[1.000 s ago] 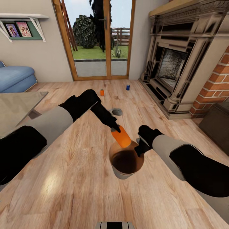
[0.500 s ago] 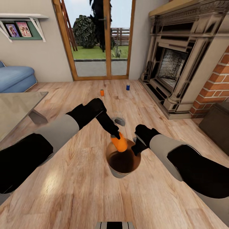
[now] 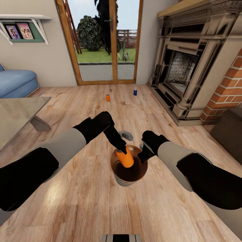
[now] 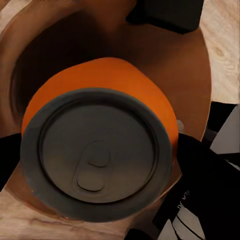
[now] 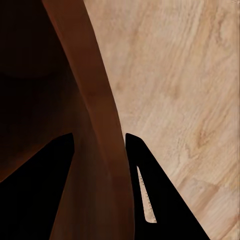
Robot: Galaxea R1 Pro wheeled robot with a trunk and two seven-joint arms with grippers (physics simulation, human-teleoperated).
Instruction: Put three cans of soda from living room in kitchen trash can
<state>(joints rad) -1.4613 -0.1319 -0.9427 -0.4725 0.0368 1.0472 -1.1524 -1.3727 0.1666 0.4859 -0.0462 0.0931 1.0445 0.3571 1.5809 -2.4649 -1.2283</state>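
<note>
The tash can (image 3: 124,182), grey outside and brown inside, stands on the wood floor just before me. My left gripper (image 3: 121,151) is shut on an orange can of soda (image 3: 126,160), held upright with its lower end inside the bin's mouth. In the left wrist view the can's dark top (image 4: 97,160) sits between the fingers above the brown inner wall (image 4: 192,75). My right gripper (image 3: 143,157) is shut on the bin's rim; its fingers (image 5: 160,200) straddle the wall (image 5: 97,150). A second orange can (image 3: 108,97) and a dark blue can (image 3: 135,92) stand far ahead near the doors.
A glass table (image 3: 16,114) is at my left, a blue sofa (image 3: 15,82) behind it. The fireplace (image 3: 188,67) and a dark box (image 3: 230,129) line the right. Wood-framed glass doors (image 3: 104,43) are ahead. The small grey shape beyond the bin is part of my left gripper.
My left gripper has carried the orange can down and turned it upright into the bin's mouth. The bin and my right gripper have shifted slightly away from me.
</note>
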